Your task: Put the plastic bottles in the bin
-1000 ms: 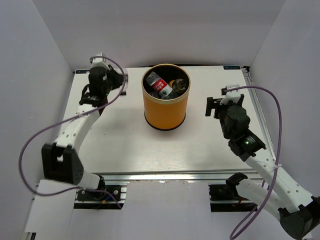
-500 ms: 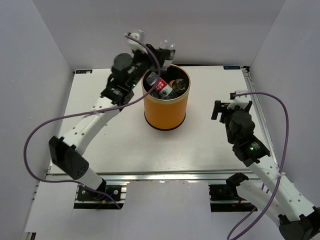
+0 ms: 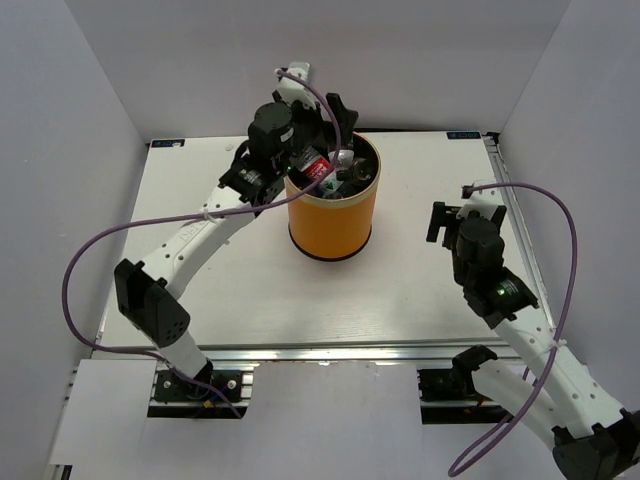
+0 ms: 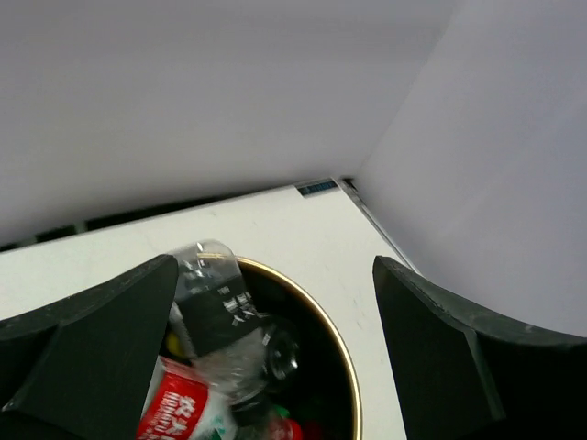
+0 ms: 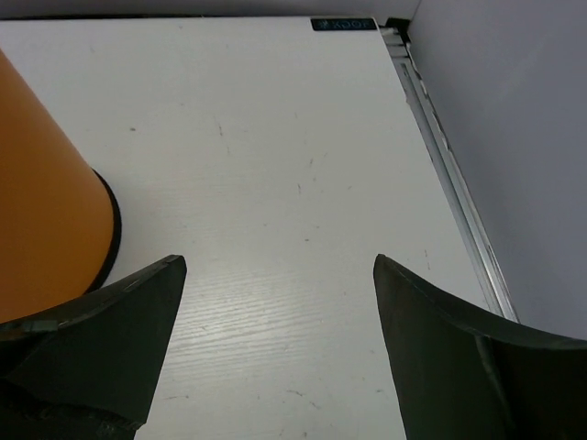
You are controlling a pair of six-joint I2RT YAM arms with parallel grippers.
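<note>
There is one bin (image 3: pixel 330 225), an orange cylinder standing upright near the middle of the white worktop (image 3: pixel 250 290), and two arms, each with one claw and one purple cable. Inside the bin, two plastic bottles can be told apart. One is a clear bottle with a black label (image 4: pixel 218 307), tilted, with its upper end rising level with the pale rim at the bin's back side. The other is a bottle with a red label (image 4: pixel 174 412) lying just below it, and it also shows from overhead (image 3: pixel 318 168). Further bottles are jumbled in the dark beneath them, with flecks of green and red, but too tangled to count. The left claw (image 3: pixel 322 132) hangs over the far left part of the bin's mouth with its jaws spread wide and gripping nothing. In the left wrist view (image 4: pixel 275 266) the black-labelled bottle sits below and between the two fingers, close against the left one and well apart from the right one. The right claw (image 3: pixel 458 215) is well to the right of the bin, above bare worktop. Its jaws are likewise wide apart and empty (image 5: pixel 277 266), with the bin's orange wall (image 5: pixel 46 211) at the left edge of its view.
</note>
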